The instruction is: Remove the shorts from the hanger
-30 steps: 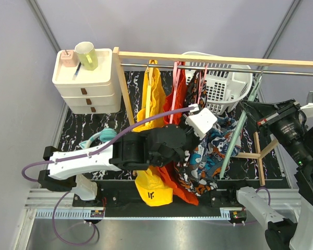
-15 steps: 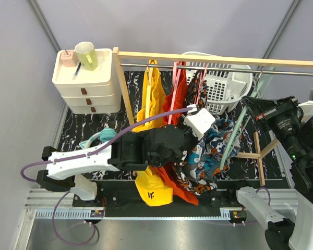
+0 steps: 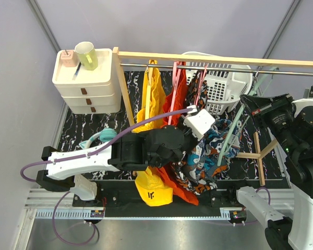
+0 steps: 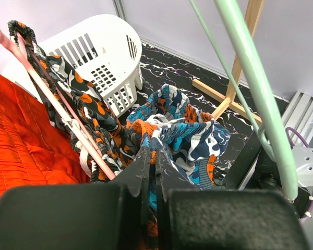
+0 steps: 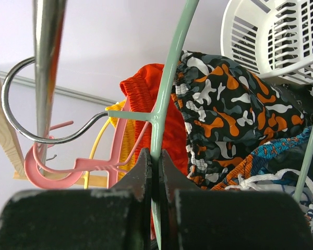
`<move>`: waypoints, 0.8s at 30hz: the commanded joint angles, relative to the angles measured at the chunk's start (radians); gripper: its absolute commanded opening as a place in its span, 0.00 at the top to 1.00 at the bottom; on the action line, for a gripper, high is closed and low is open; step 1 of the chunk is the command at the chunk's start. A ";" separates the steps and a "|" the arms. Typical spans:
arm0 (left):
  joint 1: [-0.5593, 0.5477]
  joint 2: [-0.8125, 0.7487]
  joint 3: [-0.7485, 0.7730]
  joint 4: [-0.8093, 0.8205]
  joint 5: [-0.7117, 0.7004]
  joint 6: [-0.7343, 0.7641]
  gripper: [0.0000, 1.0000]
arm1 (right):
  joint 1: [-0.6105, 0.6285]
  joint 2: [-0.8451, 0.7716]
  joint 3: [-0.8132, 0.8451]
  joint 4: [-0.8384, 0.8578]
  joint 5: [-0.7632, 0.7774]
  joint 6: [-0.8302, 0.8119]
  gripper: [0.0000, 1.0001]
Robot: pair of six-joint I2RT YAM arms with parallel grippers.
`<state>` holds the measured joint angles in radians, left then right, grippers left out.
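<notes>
The yellow shorts (image 3: 155,190) carry a small black hem mark, too small to read. The left arm stretches rightward over the counter (image 3: 94,127), its pincer (image 4: 153,153) pinched shut on the blue/teal shorts (image 4: 193,135), which bunch beside the dark grey shorts (image 4: 88,112). The right pincer (image 5: 155,156) clamps the green hanger (image 5: 169,78), which is hooked on the rail (image 5: 47,52).

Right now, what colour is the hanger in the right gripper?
Pale mint green. The hanger shows best in the right wrist view.
</notes>
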<state>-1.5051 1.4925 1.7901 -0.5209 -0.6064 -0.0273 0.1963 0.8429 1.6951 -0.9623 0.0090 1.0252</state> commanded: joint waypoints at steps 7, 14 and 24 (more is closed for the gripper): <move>0.002 -0.035 0.000 0.076 -0.010 -0.010 1.00 | 0.003 -0.034 -0.054 0.002 0.029 0.085 1.00; 0.000 -0.031 -0.001 0.076 -0.007 -0.020 1.00 | 0.005 -0.077 -0.091 -0.065 0.046 0.092 0.60; 0.002 -0.034 -0.004 0.075 0.000 -0.033 1.00 | 0.005 -0.033 0.153 -0.296 -0.004 -0.111 0.10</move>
<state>-1.5051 1.4925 1.7889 -0.5209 -0.6060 -0.0368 0.1963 0.8001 1.7454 -1.1843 0.0406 1.0363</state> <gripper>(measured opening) 0.024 0.867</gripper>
